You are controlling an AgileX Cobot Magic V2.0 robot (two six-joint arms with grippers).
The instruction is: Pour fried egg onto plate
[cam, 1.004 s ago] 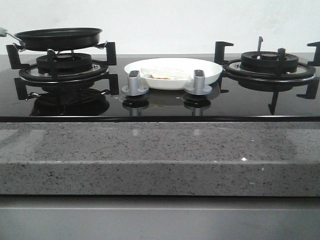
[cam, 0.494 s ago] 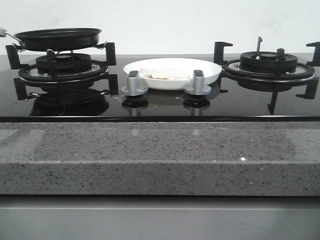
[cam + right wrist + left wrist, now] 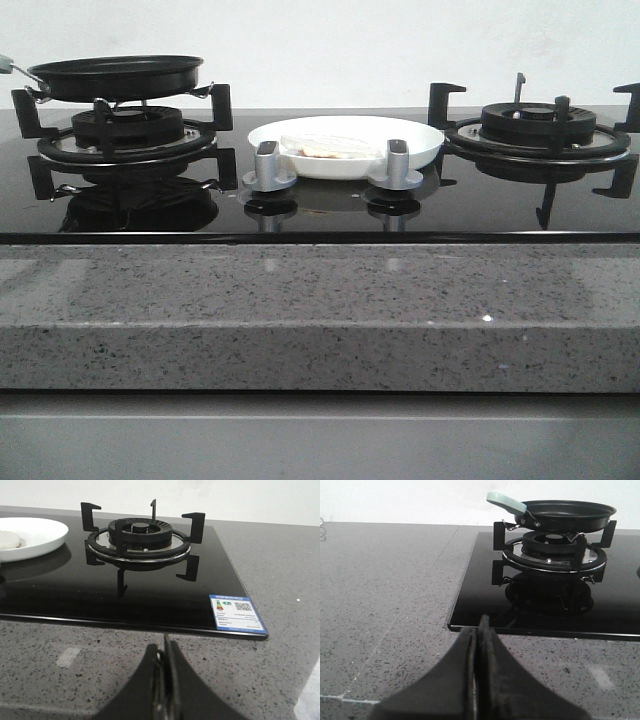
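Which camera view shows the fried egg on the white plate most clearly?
The front view shows it best: the whole fried egg lies inside the plate, between the two silver knobs. The right wrist view catches only an edge of the egg, cut off by the frame. The left wrist view shows neither egg nor plate.

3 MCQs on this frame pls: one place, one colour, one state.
1. Where is the fried egg?
A. on the plate
B. in the pan
C. on the counter

2. What colour is the frying pan handle?
A. red
B. pale green
C. black

3. How is the left gripper?
A. holding the pan
B. wide open
C. shut, empty

Answers:
1 A, the pale piece lies in the white dish between the burners.
2 B, the left wrist view shows a mint handle.
3 C, the fingers meet with nothing between.
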